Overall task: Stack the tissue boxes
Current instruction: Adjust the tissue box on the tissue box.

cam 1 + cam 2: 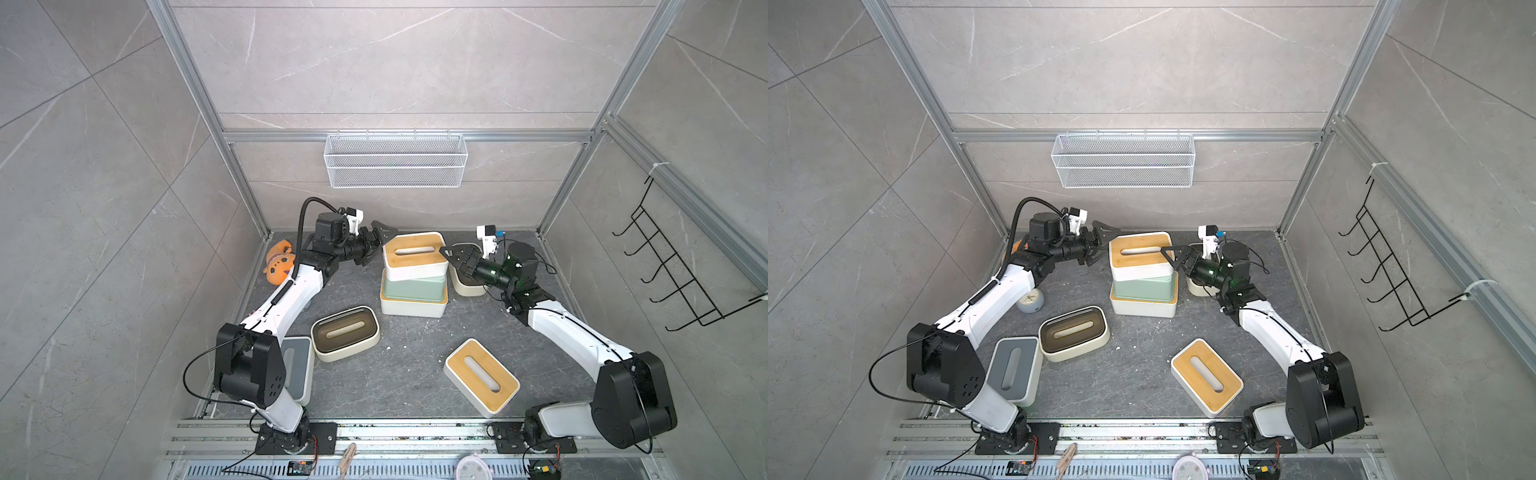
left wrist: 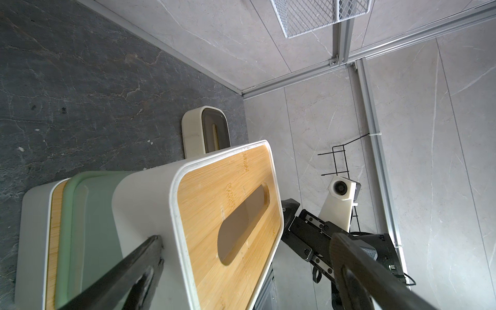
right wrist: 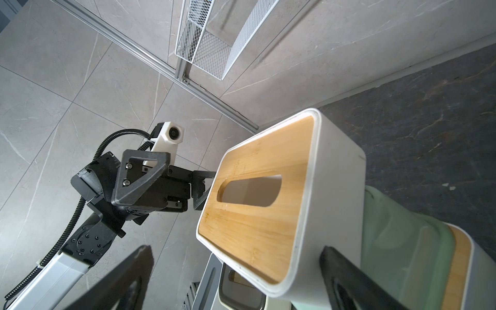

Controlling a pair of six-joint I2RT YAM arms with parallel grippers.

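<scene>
A stack of three tissue boxes stands at the back middle. At the bottom is a white box with a bamboo lid, then a pale green box, then a white bamboo-lidded box lying askew. My left gripper is open at the top box's left end. The right gripper is open at its right end. Each straddles the box's end without pinching it. On the floor lie a cream box with a brown lid, a white bamboo-lidded box, and a grey-lidded box. Another cream box is half hidden behind the right gripper.
A white wire mesh basket hangs on the back wall above the stack. A black wire hook rack hangs on the right wall. An orange plush toy lies in the back left corner, and a small grey round object sits by the left arm.
</scene>
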